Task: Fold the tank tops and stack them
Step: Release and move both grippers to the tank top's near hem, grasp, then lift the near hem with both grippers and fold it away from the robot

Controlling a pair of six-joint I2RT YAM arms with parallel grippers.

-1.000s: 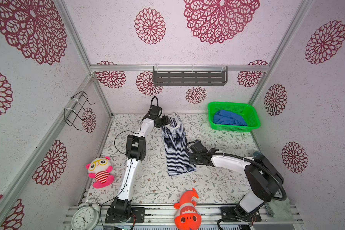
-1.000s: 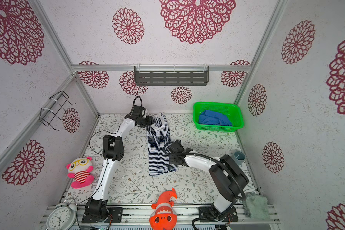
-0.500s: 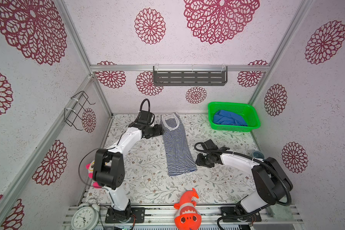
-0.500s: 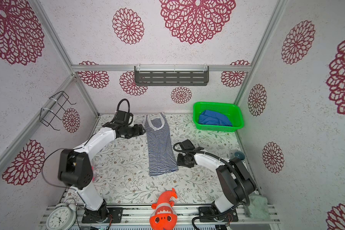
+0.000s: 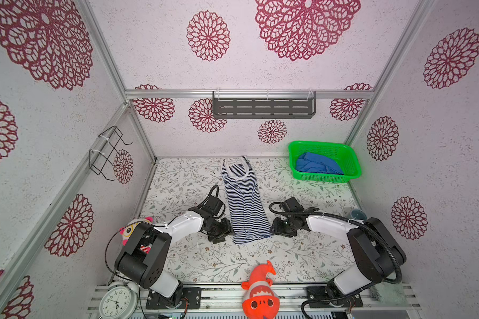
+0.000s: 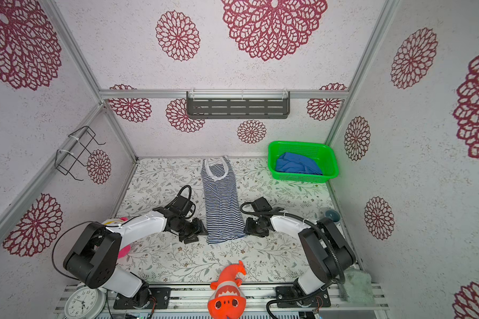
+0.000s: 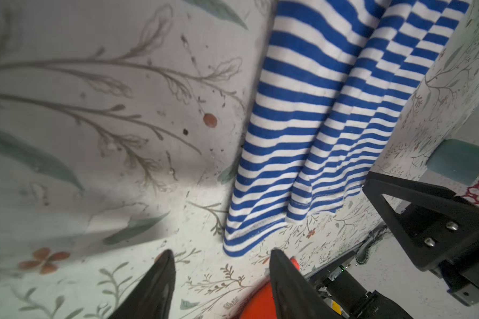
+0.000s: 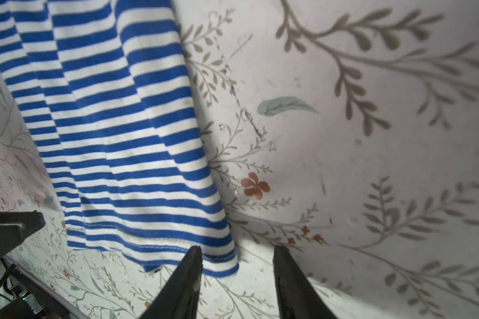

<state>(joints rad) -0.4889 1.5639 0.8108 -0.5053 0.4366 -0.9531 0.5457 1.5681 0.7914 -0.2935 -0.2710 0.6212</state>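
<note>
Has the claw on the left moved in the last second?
Yes. The left claw has come from the striped tank top's neck end down to its hem, nearer the orange fish toy.

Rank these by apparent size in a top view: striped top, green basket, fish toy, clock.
1. Striped top and basket: about alike, not ranked.
2. Fish toy.
3. Clock, slightly clipped by the frame edge.
The last two sit nearest the camera, so may look enlarged.
</note>
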